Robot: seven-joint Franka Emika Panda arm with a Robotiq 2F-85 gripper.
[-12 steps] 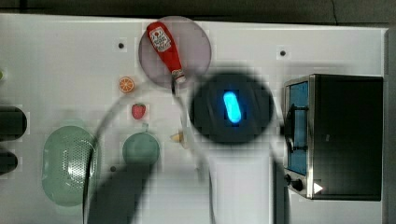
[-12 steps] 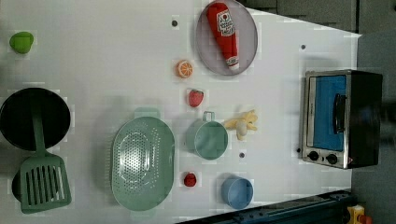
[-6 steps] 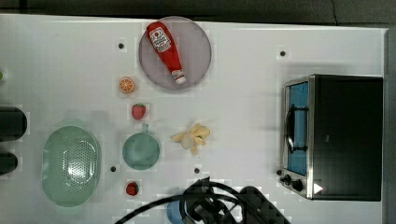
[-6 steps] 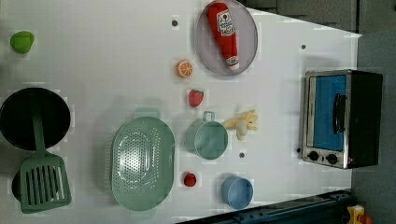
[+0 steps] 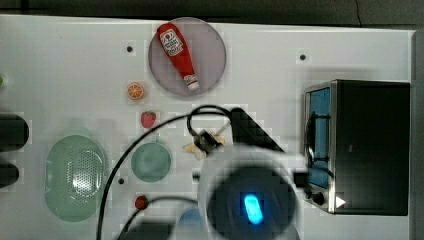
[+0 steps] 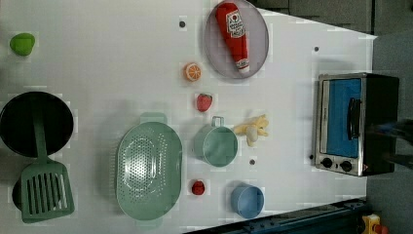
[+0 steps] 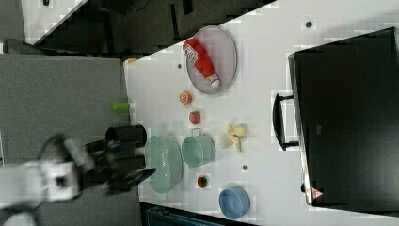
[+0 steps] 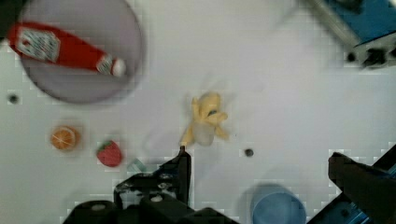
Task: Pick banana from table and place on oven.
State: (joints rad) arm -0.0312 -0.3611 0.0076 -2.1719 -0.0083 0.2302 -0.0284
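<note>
A white bench [image 6: 122, 58] is seen from above, scattered with toy kitchen items. The banana [image 6: 252, 130], pale yellow with splayed peel flaps, lies flat on the bench between a teal cup [image 6: 217, 145] on the left view's left and the oven [image 6: 357, 124] on the left view's right, just beside the cup and well apart from the oven. The oven, a silver-framed box with a black top, a blue-tinted glass door and black knobs, stands at the left view's right edge of the bench. A grey plate [image 6: 237, 38] carrying a red ketchup bottle [image 6: 234, 28] is placed toward the left view's top, with an orange slice [image 6: 192, 71] and a strawberry [image 6: 204, 102] near it. A green colander [image 6: 148, 170], a blue cup [image 6: 247, 200], a small red fruit [image 6: 197, 187], a green spatula [image 6: 43, 185] over a black pan [image 6: 34, 123] and a small green item [image 6: 22, 43] are also seen. In the wrist view the hand [image 8: 261, 165] is held above the bench with its two fingers [image 8: 183, 168] spread wide apart, nothing gripped between them, and the banana [image 8: 205, 120] lies on the bench beyond the fingertips, untouched. In the top view the arm [image 5: 250, 195] is seen as a large blurred shape partly covering the banana [image 5: 197, 147].
</note>
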